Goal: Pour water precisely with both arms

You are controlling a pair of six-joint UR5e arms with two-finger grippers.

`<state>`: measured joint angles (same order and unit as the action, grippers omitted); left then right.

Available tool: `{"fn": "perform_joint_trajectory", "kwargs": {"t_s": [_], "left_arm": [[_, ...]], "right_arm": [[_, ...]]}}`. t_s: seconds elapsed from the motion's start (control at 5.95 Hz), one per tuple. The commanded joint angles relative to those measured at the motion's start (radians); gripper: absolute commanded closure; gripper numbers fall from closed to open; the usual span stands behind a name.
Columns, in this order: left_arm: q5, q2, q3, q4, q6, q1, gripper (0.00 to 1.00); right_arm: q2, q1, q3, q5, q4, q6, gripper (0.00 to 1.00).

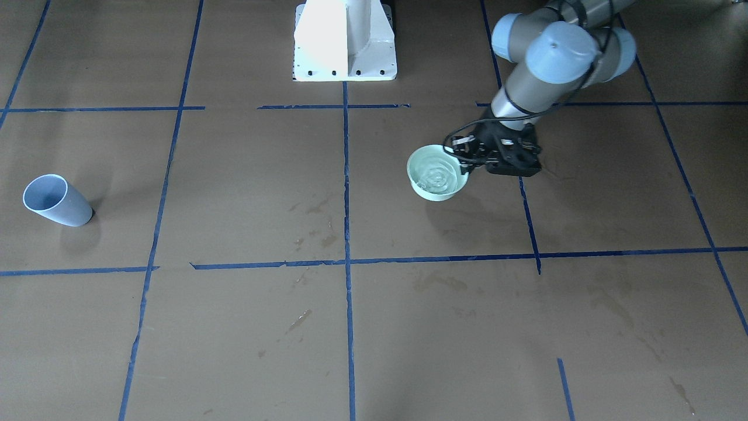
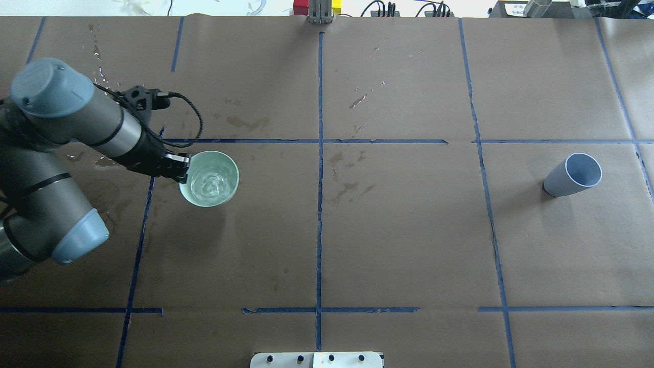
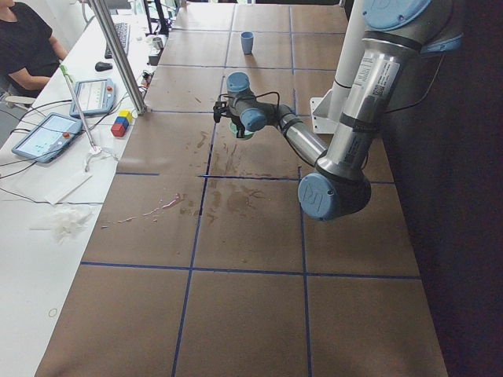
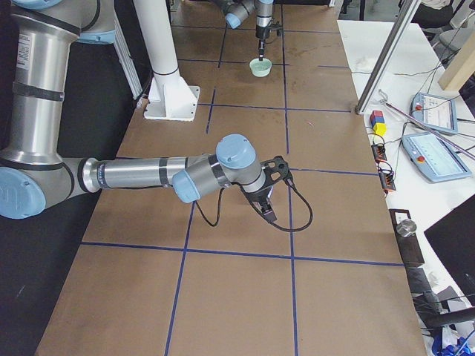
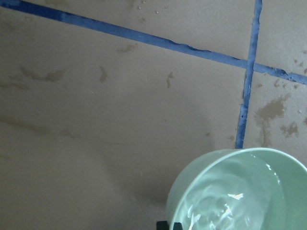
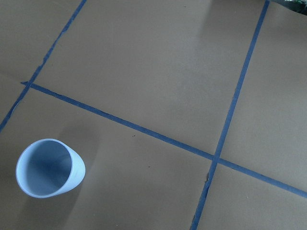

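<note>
A mint-green bowl of rippling water is on the table's left half in the overhead view. My left gripper is shut on its rim at the side nearest my left arm. The left wrist view shows the bowl at the bottom right. It hangs clear above the table. A blue-grey cup stands empty far to the right and also shows in the right wrist view. My right gripper shows only in the exterior right view, so I cannot tell whether it is open or shut.
The brown table cover carries a blue tape grid and wet stains near the middle. The white pedestal base stands at the robot's edge. A desk with tablets, coloured blocks and a seated person runs along the far side.
</note>
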<state>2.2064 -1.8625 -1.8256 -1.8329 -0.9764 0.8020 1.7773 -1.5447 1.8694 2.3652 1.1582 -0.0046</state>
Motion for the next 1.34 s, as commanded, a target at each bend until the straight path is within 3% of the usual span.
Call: {"fn": "perform_joint_trajectory", "kwargs": {"t_s": [0.0, 0.17, 0.67, 1.18], "left_arm": [[0.084, 0.100, 0.005, 0.000, 0.216, 0.103, 1.00], [0.088, 0.133, 0.015, -0.002, 0.301, 0.140, 1.00], [0.244, 0.213, 0.158, -0.002, 0.600, 0.307, 1.00], [0.256, 0.223, 0.286, -0.069, 0.619, 0.310, 1.00]], "right_arm": [[0.004, 0.000, 0.001, 0.000, -0.005, 0.000, 0.00], [0.004, 0.000, 0.001, 0.002, -0.006, -0.005, 0.00], [0.005, 0.000, -0.001, 0.003, -0.003, -0.037, 0.00], [0.008, 0.000, 0.001, 0.022, -0.003, -0.035, 0.00]]}}
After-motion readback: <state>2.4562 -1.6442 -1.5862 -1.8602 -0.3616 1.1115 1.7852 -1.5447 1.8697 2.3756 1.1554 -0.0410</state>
